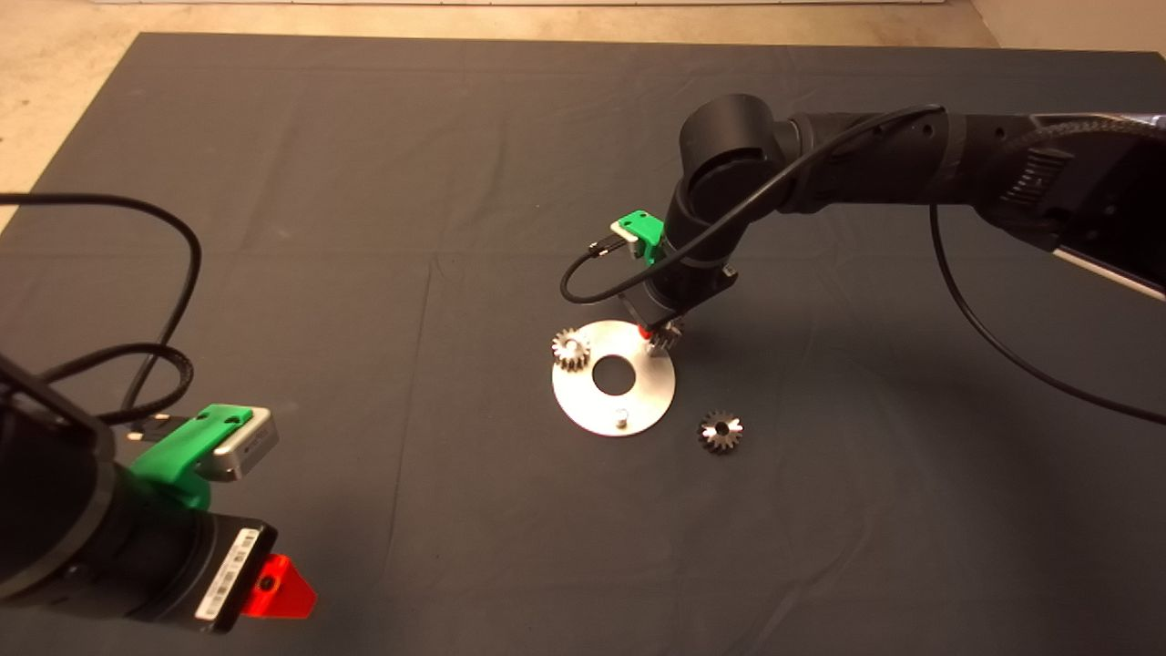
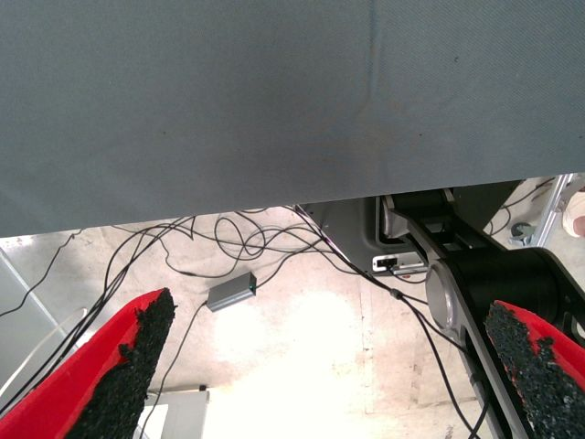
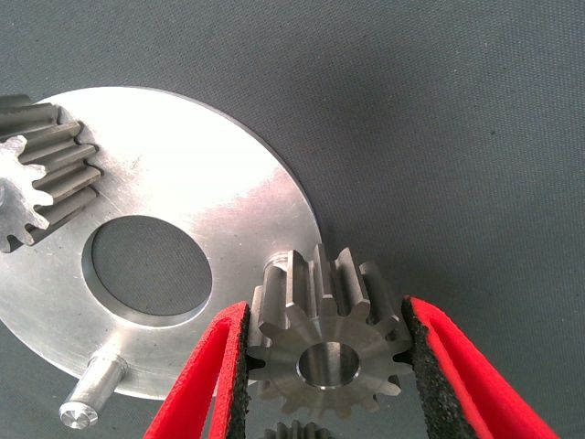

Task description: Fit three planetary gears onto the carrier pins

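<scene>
Held up over the mat's near-left corner, the left gripper does nothing: its red fingers stand wide apart with only floor and loose cables between them.

Moving rightward, the first planetary gear already sits on its pin at the far-left rim of the carrier disc, well to the left of the working pincer. A bare carrier pin stands at the disc's near rim, on the near side of the pincer.

Over the disc's far-right rim, the right gripper is clamped on the second planetary gear, one black pad on each side of its teeth. In the wrist view the top of the target pin peeks out just past the gear's far edge, so the bore seems to me not yet centred over it. My judgement: shift the gear slightly toward that pin until the bore swallows it, keep the gear level, then lower straight and let go only once it drops freely; forcing it while tilted could jam it or shove the disc.

The right arm reaches in from the right edge, elbow high, with its wrist turned steeply down so the fingers point at the disc.

Furthest right, the third planetary gear lies flat on the mat, just beyond the disc and on the pincer's near-right side.
</scene>
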You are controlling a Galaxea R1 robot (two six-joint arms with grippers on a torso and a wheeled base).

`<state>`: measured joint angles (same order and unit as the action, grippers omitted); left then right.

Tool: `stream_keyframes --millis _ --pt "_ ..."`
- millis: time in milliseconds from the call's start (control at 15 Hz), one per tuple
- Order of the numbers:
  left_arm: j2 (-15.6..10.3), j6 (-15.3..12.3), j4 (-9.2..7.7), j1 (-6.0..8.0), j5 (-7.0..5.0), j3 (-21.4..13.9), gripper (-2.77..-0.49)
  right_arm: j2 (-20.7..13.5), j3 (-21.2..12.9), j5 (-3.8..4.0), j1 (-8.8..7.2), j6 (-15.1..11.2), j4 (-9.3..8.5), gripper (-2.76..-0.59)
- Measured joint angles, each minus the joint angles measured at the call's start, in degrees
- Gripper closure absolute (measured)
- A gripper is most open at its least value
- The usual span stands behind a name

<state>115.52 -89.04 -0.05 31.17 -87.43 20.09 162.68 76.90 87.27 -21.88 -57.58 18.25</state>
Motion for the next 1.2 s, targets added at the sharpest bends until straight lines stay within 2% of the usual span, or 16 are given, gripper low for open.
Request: stream_keyframes --millis 333,1200 --pt "0.0 0.0 0.0 0.0 0.0 0.0 -2.47 0.1 0.2 0.01 0.0 0.0 0.0 -1.05" --pt "0.0 0.0 -0.02 0.0 0.0 0.0 -2.47 0.9 0.2 0.95 0.0 -0.1 -0.01 -1.04"
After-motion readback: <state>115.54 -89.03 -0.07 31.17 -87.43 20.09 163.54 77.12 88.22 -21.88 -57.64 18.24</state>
